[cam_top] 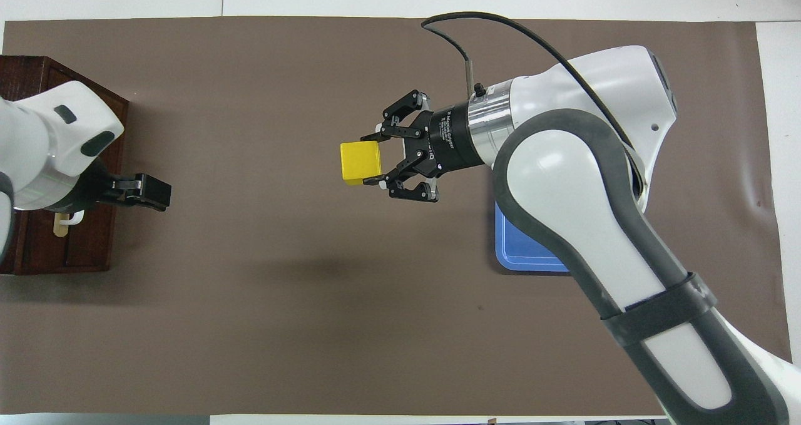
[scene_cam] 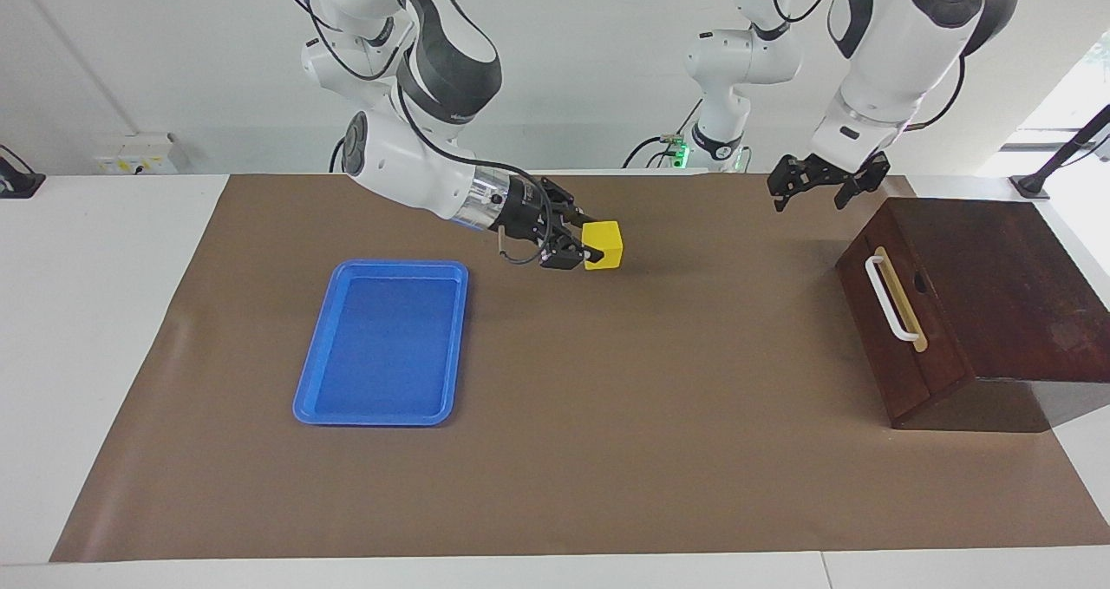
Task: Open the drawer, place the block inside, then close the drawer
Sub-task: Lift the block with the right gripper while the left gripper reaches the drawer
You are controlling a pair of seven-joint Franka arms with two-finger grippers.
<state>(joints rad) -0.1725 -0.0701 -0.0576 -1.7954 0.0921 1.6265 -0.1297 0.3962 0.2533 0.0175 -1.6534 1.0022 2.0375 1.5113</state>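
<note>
A small yellow block is held in the air over the middle of the brown mat, farther from the desk edge where the robots stand than from the opposite edge. The right gripper grasps it by two opposite sides, its fingers clenched on the cube and the wrist slanting downward, pointing toward the left arm's end of the desk. That slanted hold looks chosen so the cube can be carried across and lowered into the drawer once it is open.

The drawer sits shut in a dark wooden box at the left arm's end of the desk, its white bar handle facing the middle of the mat. The left gripper hangs above the mat in front of the middle of the box's drawer face, fingers spread and empty. It appears placed there to reach the handle, so opening seems to be the step not yet done.

A flat blue tray lies on the mat toward the right arm's end of the desk, well apart from the block.

The brown mat covers most of a white desk. A pale wall rises above the desk edge where the robots stand, with cables trailing from the arms.
</note>
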